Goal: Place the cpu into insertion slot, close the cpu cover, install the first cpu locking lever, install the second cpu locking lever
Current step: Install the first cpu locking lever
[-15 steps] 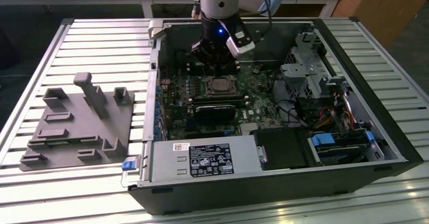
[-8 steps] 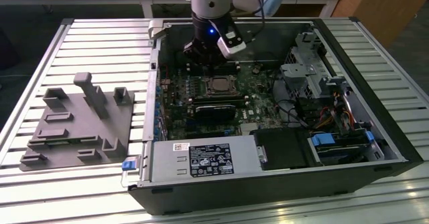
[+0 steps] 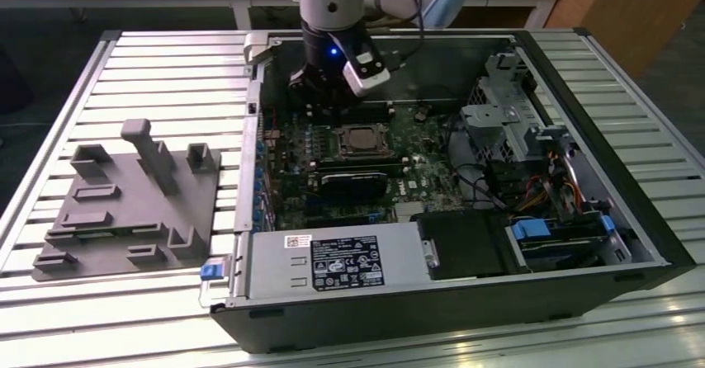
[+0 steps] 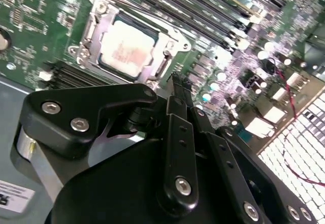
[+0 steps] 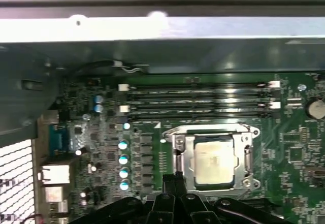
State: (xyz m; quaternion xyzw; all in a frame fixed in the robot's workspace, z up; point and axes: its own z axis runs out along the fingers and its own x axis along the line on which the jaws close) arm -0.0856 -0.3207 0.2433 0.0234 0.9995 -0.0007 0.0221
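Observation:
The cpu [image 3: 358, 140] [image 4: 126, 48] [image 5: 214, 155], a small square chip with a silvery-tan top, lies flat in its socket on the green motherboard [image 3: 424, 182]. The cpu cover [image 4: 94, 28] [image 5: 189, 153], a thin grey metal frame, lies down around the chip, which shows through its window. My gripper [image 3: 313, 104] [image 4: 180, 88] [image 5: 174, 179] hangs over the board just beside the socket, on the exterior view's left and far side of it. Its black fingers are shut together with nothing between them. I cannot make out the locking levers clearly.
The open computer case [image 3: 617, 219] walls in the board. Memory slots [image 5: 198, 99] run beside the socket, and a black block [image 3: 352, 183] sits near it. A power supply [image 3: 330, 265] and drive cage [image 3: 507, 112] fill the case. A grey fixture [image 3: 121, 211] lies on the slatted table.

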